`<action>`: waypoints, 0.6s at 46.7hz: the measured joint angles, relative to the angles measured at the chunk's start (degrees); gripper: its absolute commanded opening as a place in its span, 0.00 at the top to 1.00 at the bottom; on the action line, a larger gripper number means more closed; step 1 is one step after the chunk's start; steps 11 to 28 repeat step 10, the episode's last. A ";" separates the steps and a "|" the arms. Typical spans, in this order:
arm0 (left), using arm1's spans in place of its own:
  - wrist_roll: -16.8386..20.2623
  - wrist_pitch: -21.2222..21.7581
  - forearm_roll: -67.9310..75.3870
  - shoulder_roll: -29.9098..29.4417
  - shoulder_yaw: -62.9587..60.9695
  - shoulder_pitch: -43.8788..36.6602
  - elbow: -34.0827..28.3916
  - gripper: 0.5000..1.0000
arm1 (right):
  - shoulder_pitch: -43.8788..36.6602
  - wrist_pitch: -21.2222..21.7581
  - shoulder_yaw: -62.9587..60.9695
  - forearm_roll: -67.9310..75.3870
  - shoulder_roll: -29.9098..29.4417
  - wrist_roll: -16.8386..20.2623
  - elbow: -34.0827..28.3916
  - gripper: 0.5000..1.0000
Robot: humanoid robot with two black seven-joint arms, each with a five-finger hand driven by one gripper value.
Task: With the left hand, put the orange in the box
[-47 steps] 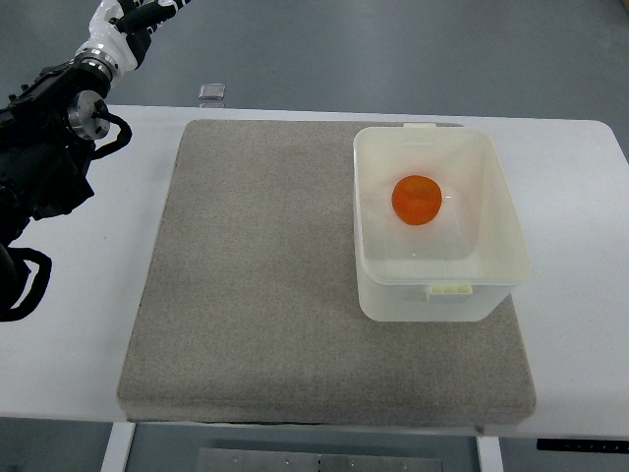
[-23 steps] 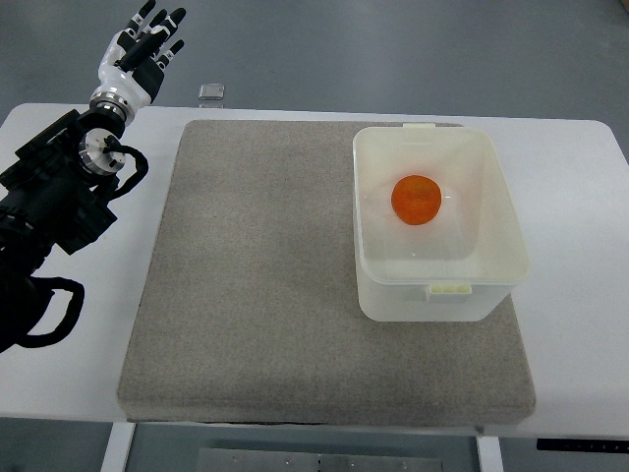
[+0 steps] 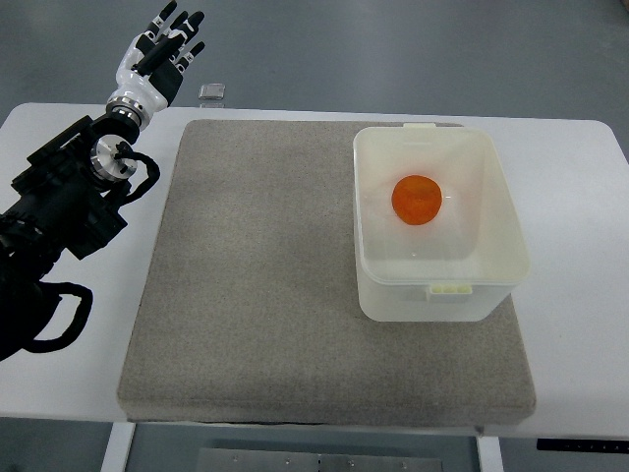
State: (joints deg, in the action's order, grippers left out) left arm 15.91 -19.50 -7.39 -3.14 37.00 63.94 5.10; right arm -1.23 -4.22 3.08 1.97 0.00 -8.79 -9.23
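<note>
- We find the orange [image 3: 417, 200] inside the box [image 3: 378, 295], on its floor, a little toward the far wall.
- We note the box sits on the right half of the grey mat [image 3: 256, 275], which lies on the white table [image 3: 580, 295].
- We see the left hand [image 3: 157, 61] beyond the table's far left corner, fingers extended and slightly apart, holding nothing.
- We see its black arm [image 3: 59, 216] over the table's left edge, well apart from the box.
- We note a small clear object [image 3: 211, 93] just beyond the mat's far edge.
</note>
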 measured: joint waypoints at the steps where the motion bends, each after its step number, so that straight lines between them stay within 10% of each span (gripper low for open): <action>1: 0.00 0.08 0.00 0.27 0.00 0.01 0.00 0.09 | 0.00 0.00 0.00 0.01 0.00 0.00 0.00 0.15; 28: 0.12 0.87 0.00 2.44 -0.08 0.15 0.01 0.09 | 0.02 0.00 0.00 0.01 0.00 0.00 0.00 0.15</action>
